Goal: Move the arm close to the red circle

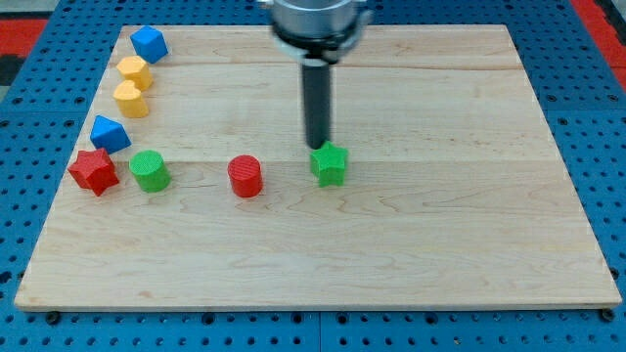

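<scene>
The red circle [245,177] is a short red cylinder standing a little left of the board's middle. My tip [318,147] is the lower end of the dark rod that comes down from the view's top. It rests just above a green star-like block [331,163], touching or nearly touching its top edge. The tip is to the right of the red circle and slightly above it, with a clear gap of bare wood between them.
Along the view's left stand a blue block [149,43], two yellow blocks [134,70] [131,98], a second blue block [110,133], a red star [94,171] and a green cylinder [151,171]. The wooden board [440,244] lies on a blue pegboard.
</scene>
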Robot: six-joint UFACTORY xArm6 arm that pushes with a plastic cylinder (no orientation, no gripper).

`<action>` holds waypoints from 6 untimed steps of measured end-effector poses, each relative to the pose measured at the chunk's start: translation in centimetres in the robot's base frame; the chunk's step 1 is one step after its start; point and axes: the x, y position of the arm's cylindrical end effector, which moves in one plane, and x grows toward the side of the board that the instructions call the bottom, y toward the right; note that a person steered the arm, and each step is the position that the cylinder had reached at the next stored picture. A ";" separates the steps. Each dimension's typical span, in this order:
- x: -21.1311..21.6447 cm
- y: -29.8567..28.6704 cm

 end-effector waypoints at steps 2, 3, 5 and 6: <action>0.1 1.6; 0.8 1.7; 9.3 5.9; 12.4 -0.5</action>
